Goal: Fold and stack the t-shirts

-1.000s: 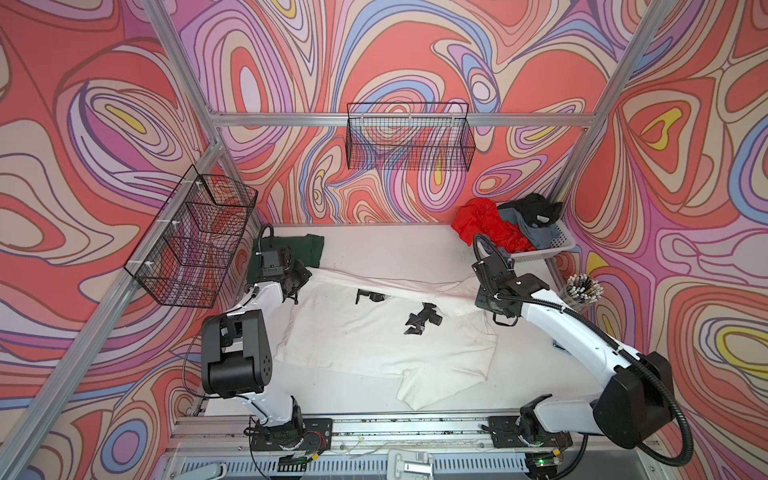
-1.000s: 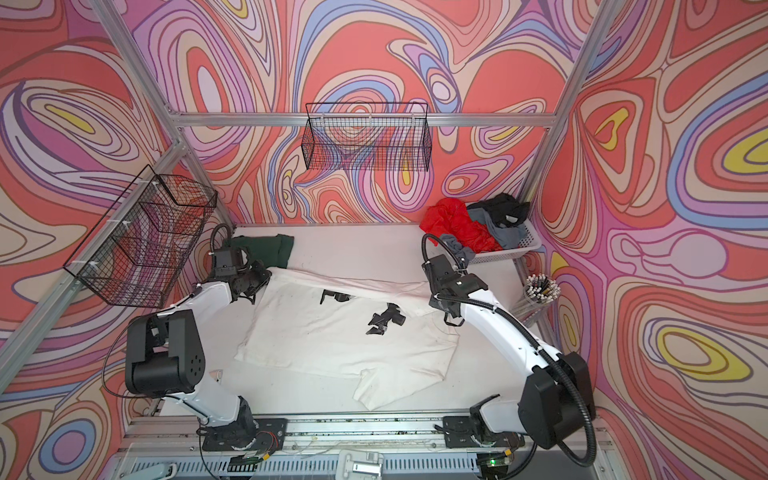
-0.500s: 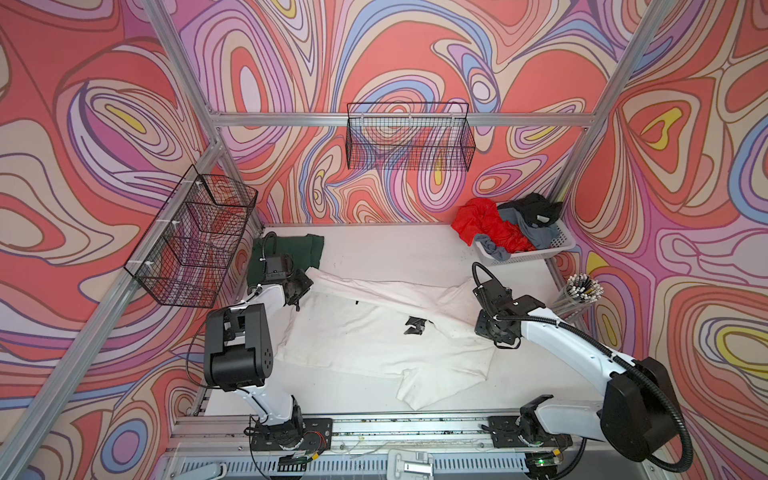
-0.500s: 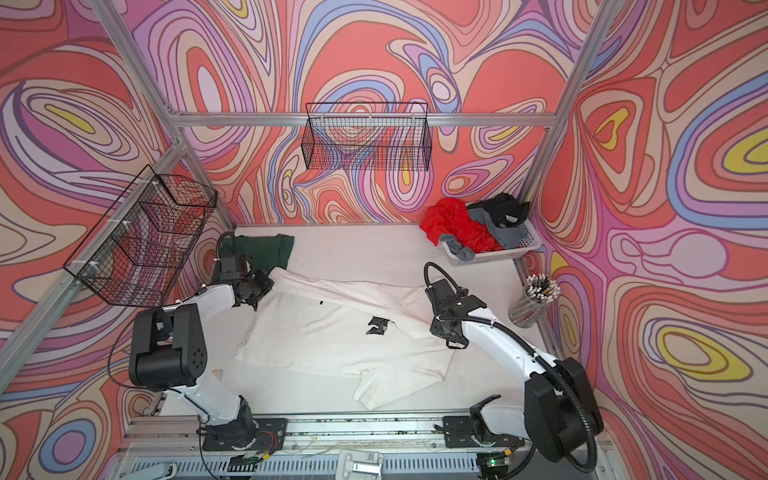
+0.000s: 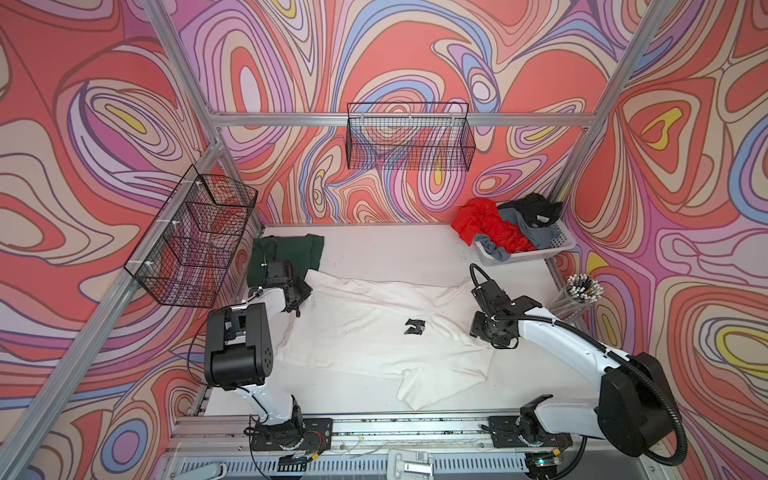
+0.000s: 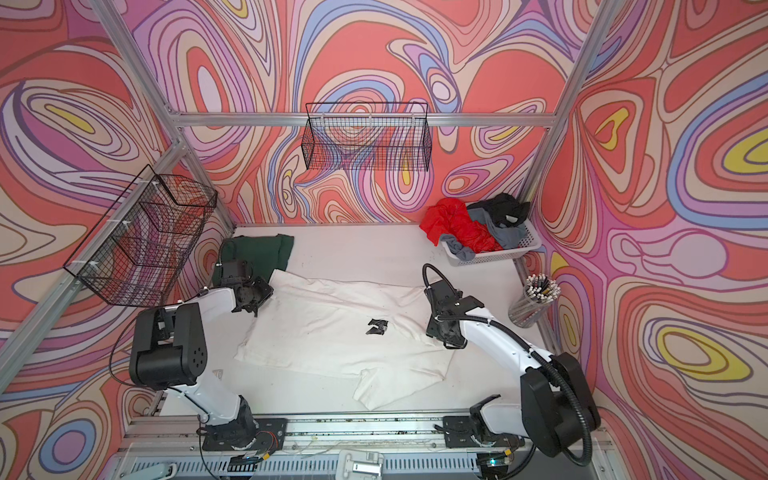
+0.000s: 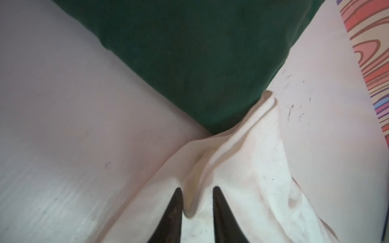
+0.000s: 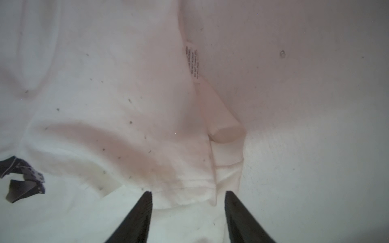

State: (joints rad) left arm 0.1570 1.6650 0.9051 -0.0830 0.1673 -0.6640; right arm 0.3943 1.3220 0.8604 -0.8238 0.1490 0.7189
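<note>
Both sets just let go: left fingers [image 7: 173, 214] & right fingers [image 8: 141, 216] now parted, holding nothing. White t-shirt [image 5: 374, 332] has dropped mid-frame onto surface [image 5: 395, 249], far edge folded over. 1st fold prob. done; green t-shirt [image 5: 291, 253] sits upper left.

I've open table [image 5: 386, 249] behind the white shirt [image 5: 365, 332]; basket [image 5: 540, 253] and green shirt [image 5: 291, 253] (far corners) block the sides.
</note>
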